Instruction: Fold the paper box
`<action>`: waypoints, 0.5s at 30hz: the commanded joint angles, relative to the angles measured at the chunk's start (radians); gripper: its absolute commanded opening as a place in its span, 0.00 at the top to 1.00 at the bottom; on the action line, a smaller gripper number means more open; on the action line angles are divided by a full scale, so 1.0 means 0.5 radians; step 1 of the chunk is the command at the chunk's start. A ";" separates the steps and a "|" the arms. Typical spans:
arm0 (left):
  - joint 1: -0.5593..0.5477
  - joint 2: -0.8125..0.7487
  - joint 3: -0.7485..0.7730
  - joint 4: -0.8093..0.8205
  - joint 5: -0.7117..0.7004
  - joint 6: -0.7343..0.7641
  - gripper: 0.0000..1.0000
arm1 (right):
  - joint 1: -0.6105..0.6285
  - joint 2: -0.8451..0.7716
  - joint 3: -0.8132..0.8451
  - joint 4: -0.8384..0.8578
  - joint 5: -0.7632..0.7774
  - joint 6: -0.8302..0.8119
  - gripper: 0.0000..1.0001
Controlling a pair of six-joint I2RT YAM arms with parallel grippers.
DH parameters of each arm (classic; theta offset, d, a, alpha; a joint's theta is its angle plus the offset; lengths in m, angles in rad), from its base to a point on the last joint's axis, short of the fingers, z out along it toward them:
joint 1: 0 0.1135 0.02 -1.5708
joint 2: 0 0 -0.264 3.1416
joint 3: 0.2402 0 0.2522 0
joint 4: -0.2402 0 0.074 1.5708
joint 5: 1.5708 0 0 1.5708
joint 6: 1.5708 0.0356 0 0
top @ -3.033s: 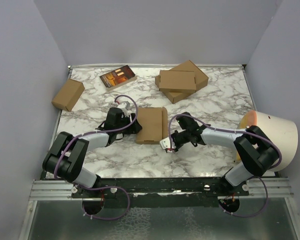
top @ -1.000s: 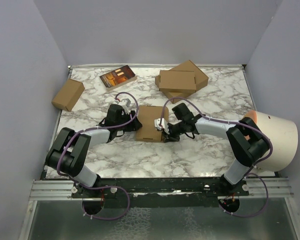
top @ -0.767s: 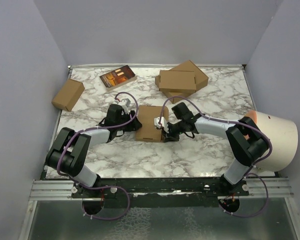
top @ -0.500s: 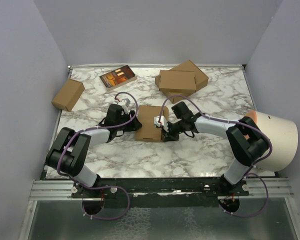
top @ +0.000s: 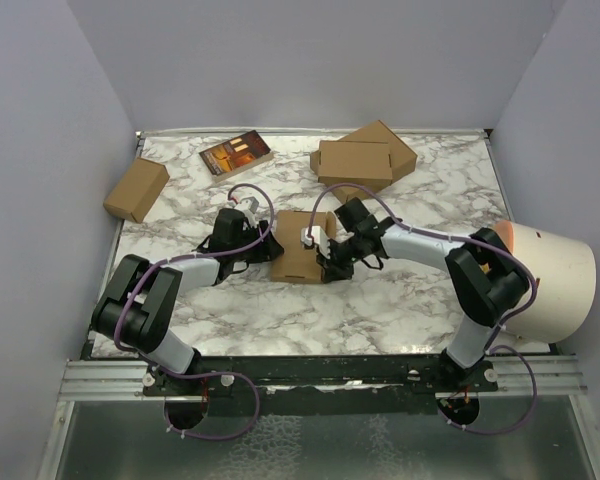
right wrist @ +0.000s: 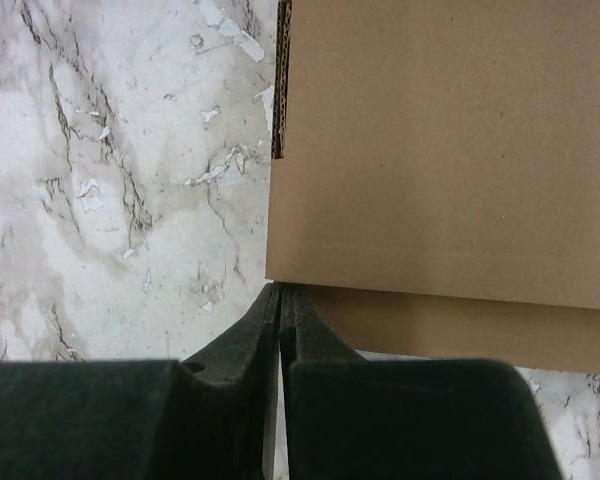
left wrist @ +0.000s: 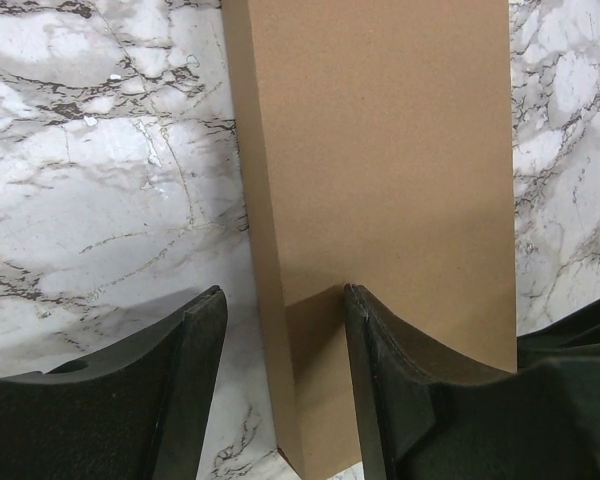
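The paper box (top: 296, 250) lies flat on the marble table (top: 400, 300), between the two arms. In the left wrist view the box (left wrist: 380, 150) shows a plain top and one side wall. My left gripper (top: 267, 247) is open at the box's left edge (left wrist: 280, 335), with one finger over the top and one beside the wall. My right gripper (top: 325, 264) is shut and empty. Its tips (right wrist: 280, 292) touch the edge of the box's top panel (right wrist: 450, 150), with a lower cardboard layer showing beneath.
A stacked pair of folded brown boxes (top: 365, 160) stands at the back right. A small brown carton (top: 136, 189) sits at the back left, and a dark printed packet (top: 236, 154) lies beside it. A white and orange dome (top: 540, 275) is at the right edge. Grey walls enclose the table.
My right gripper has moved left and away from me, up to the box's right edge. The box looks about as wide as before, its right flap still showing. My left gripper has hardly moved.
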 commanded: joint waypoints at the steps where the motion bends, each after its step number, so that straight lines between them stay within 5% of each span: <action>1: -0.045 0.016 -0.014 -0.137 0.018 -0.007 0.48 | 0.053 0.074 0.205 -0.063 0.063 0.084 0.97; 15: -0.079 0.034 0.026 -0.206 -0.054 0.048 0.47 | 0.047 0.033 0.235 -0.235 0.044 0.009 0.82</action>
